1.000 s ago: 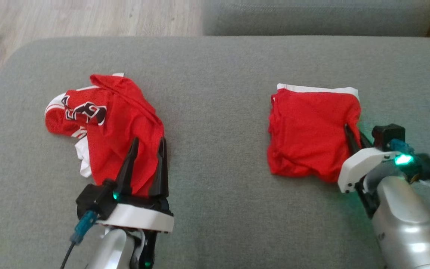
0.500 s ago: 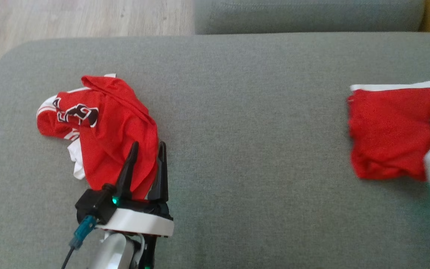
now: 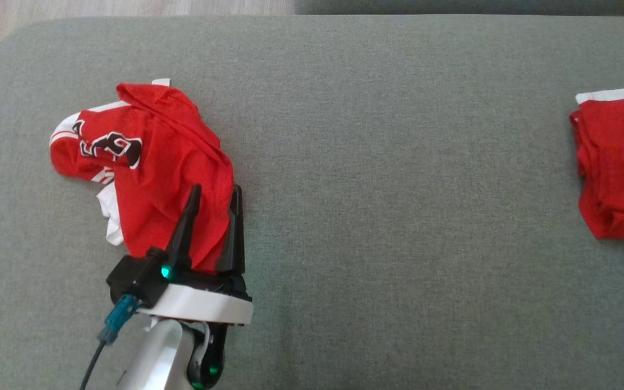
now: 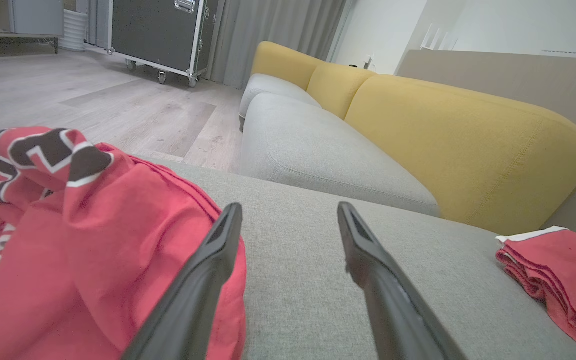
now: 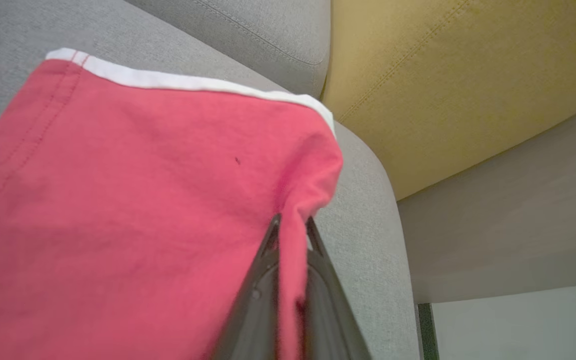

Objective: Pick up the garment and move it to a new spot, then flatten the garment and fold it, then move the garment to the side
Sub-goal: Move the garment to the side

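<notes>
Folded garment has slid a long way off from the crumpled jersey in the last second. It was mid-way along the grey cushion from the jersey; now it's at the cushion's far end, cut by the head view's right edge. The head camera dipped a bit too, but the gap between jersey and garment really did grow, so that's a true move. Right tool is clamped narrow on the garment's corner, a ridge of red cloth pinched between its fingers. In the right wrist view the white hem is along the garment's far edge, toward the grey seat. The fold looks intact with the layers stacked, and the lower edge is a little bunched. Left tool is wide and holds nothing, parked at the jersey's near edge, one finger over the red cloth and one over bare cushion; it hasn't budged. I read this as the last step, moving the garment to the side, nearly done. What's left is letting go without tugging the corner open. The jersey is probably next.
</notes>
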Controlling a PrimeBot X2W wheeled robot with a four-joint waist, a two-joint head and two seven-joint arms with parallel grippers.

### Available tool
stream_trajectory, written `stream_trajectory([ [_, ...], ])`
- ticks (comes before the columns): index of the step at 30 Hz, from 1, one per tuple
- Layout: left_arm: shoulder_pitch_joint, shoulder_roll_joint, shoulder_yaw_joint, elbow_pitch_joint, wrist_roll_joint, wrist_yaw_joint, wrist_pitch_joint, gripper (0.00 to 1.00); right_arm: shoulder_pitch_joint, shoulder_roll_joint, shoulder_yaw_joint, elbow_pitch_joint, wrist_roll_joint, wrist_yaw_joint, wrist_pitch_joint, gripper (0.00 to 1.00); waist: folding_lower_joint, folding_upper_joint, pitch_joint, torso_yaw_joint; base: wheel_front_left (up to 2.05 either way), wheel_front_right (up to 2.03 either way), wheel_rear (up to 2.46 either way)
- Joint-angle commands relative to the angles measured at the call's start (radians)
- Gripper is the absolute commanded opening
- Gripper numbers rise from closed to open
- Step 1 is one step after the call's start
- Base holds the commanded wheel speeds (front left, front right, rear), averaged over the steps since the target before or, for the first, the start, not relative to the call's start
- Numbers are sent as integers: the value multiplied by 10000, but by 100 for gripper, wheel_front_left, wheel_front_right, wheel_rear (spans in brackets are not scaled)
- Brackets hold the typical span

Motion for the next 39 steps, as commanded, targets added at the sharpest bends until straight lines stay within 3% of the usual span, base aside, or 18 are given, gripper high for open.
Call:
stream_trajectory([
  [1, -339, 33, 264, -307, 35, -17, -95, 100, -126, -343, -16, -196, -91, -7, -125, 0, -2, 0, -10, 4, 0, 0, 0],
  [2, -347, 33, 258, -299, 26, -15, -95, 100, -121, -306, -161, -186, -201, -7, -221, 29, -2, 0, -27, 3, 0, 0, 0],
  [3, -345, 33, 259, -291, 23, -13, -95, 100, -117, -270, -299, -183, -327, -7, -333, 88, -2, 0, -48, -5, 0, 0, 0],
  [4, -337, 33, 264, -278, 28, -11, -95, 100, -113, -224, -466, -168, -447, -7, -447, 100, -2, 0, -78, -16, 0, 0, 0],
  [13, -192, 33, 518, -174, 138, -23, -95, 100, -110, 599, -1664, -279, -1421, -7, -1031, 100, -2, 0, -628, -232, 0, 0, 0],
  [21, 147, 33, 654, -189, 59, 42, -95, 100, 65, 1886, -2346, -951, -1558, -7, -1643, 100, -2, 0, -1486, -471, 0, 0, 0],
  [27, 729, 33, 986, -239, 105, 112, -95, 100, 641, 3537, -2291, -2055, -727, -7, -2127, 100, -2, 0, -2414, -622, 0, 0, 0],
  [32, 1071, 33, 1236, -351, 234, 96, -95, 100, 1384, 4865, -1901, -3664, 436, -7, -2244, 100, -2, 0, -2754, -688, 0, 0, 0],
  [39, 1443, 33, 1376, -380, 382, 22, -95, 100, 3029, 5411, -1646, -5529, 1775, -7, -2286, 100, -2, 0, -2923, -657, 0, 0, 0],
])
